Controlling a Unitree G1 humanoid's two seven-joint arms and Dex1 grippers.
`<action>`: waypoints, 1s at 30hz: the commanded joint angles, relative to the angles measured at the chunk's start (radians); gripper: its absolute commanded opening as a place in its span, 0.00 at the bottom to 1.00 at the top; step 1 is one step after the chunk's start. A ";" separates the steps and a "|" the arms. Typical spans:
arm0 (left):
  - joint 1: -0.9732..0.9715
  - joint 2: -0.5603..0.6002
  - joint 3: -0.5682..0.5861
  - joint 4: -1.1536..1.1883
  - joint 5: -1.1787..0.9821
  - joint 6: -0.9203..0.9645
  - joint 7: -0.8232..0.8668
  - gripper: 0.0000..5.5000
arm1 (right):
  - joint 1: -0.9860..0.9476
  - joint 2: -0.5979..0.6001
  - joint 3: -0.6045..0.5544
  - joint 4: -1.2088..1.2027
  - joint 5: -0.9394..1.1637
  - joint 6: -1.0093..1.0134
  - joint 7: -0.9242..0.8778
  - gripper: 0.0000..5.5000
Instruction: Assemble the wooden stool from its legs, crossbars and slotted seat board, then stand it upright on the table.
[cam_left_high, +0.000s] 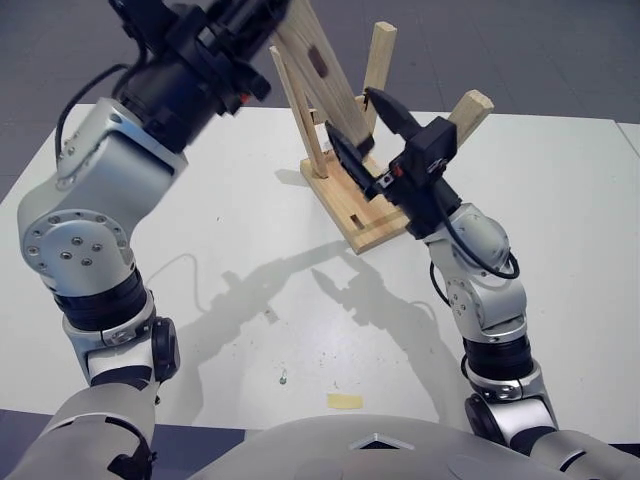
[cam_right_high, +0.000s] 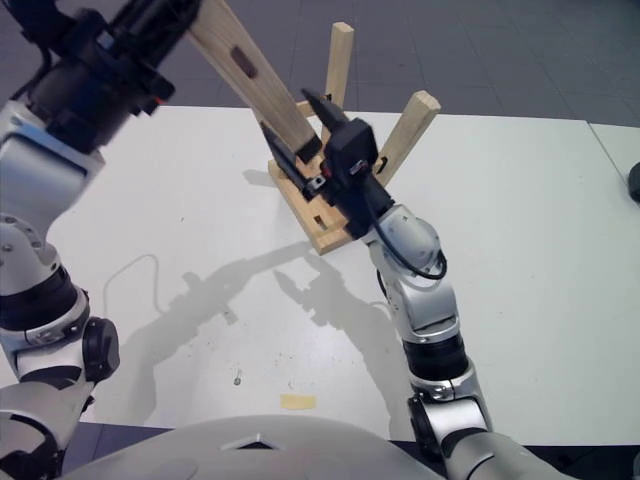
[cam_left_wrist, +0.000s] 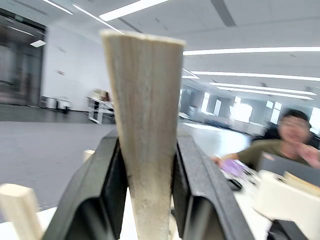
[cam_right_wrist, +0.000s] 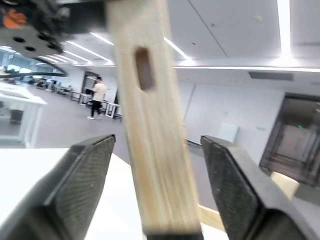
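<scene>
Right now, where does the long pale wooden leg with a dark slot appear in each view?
Left eye view: long pale wooden leg slanting across top centre.
Right eye view: top, left of centre.
Left wrist view: centre, between black fingers.
Right wrist view: centre, inside the open right hand.
Shared landmark: the left hand clamping it.

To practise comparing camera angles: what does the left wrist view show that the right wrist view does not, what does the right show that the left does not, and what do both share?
Left wrist view's own: the left gripper from close up, its fingers clamped on two opposite sides of the wooden leg.
Right wrist view's own: the right gripper, open, with one of its fingers on each side of that leg, and the dark slot cut in the leg's face.
Shared: the same wooden leg, with ceiling lights behind it.
</scene>
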 joint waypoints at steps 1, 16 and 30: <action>-0.010 0.060 0.004 0.051 0.129 -0.030 -0.019 0.19 | -0.084 0.060 -0.151 0.037 0.153 0.118 -0.092 0.70; 0.201 0.119 -0.308 0.025 0.667 -0.156 -0.281 0.19 | -0.440 -0.190 -0.386 0.519 0.062 0.164 -0.312 0.98; 0.199 0.115 -0.245 0.066 0.748 -0.159 -0.355 0.19 | -0.283 -0.171 -0.258 0.441 0.147 0.347 -0.053 0.98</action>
